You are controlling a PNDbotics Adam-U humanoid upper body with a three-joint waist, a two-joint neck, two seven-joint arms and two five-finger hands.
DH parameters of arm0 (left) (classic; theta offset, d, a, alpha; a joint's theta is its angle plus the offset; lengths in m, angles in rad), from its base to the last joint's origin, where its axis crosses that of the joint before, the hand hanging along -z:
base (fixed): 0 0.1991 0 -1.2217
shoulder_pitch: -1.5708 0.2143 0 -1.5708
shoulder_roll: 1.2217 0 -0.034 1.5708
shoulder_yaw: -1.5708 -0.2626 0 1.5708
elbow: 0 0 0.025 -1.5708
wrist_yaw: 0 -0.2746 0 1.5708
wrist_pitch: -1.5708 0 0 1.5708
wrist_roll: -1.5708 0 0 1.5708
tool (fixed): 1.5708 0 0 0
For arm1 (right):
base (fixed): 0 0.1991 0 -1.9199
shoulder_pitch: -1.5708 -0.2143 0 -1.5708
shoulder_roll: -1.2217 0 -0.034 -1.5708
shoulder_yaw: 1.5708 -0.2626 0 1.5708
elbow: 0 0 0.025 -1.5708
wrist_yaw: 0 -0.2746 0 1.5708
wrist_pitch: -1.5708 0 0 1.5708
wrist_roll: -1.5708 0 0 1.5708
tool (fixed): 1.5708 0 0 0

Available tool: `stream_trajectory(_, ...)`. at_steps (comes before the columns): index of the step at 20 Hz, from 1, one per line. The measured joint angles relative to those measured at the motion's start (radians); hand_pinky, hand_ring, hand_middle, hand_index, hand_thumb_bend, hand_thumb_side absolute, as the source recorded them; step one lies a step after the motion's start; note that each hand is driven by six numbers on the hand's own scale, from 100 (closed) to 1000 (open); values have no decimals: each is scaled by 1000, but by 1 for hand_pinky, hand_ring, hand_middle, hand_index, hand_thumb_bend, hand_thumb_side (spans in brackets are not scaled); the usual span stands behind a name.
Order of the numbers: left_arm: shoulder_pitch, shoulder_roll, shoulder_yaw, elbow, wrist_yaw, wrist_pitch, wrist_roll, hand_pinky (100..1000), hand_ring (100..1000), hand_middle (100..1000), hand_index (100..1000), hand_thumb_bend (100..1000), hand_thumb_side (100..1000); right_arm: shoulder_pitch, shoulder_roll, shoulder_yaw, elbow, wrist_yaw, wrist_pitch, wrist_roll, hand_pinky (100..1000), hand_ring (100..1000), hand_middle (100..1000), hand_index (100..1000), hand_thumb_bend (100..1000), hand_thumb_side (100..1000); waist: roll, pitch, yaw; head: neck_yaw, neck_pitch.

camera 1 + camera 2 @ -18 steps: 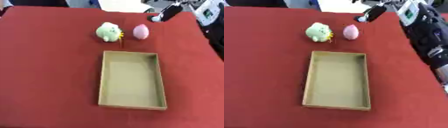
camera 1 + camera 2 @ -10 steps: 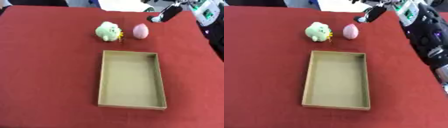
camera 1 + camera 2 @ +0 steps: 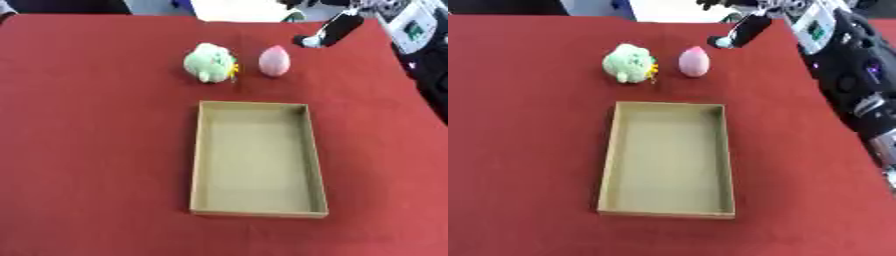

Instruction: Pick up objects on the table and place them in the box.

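Cardboard box [image 3: 257, 159] lies open-topped near the middle of a red-covered desk [image 3: 87, 125], nothing inside it. Beyond its far edge sit a pale green plush toy [image 3: 210, 62] and, just to its right but apart, a pink egg-shaped object [image 3: 274, 60]. Farther back, the right robot hand [image 3: 736, 33] hangs over the desk's far right corner; whether its fingers are curled cannot be told.

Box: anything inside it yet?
Nothing visible inside the box; its whole floor shows bare. The green plush toy and pink egg-shaped object sit on the red table beyond its far end.
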Motion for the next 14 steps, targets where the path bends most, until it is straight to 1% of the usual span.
stream_trajectory(7,-10,0,-7,0,15,-4,-9,770,673,608,755,290,508,10,-4,0,0,0,-4,5,854,922,829,952,283,306,5,7,-8,-17,-8)
stream_trajectory(14,-18,2,-12,0,24,-14,-19,769,673,608,755,290,500,27,-18,0,0,0,-4,5,852,922,828,950,283,308,13,12,3,-31,-9)
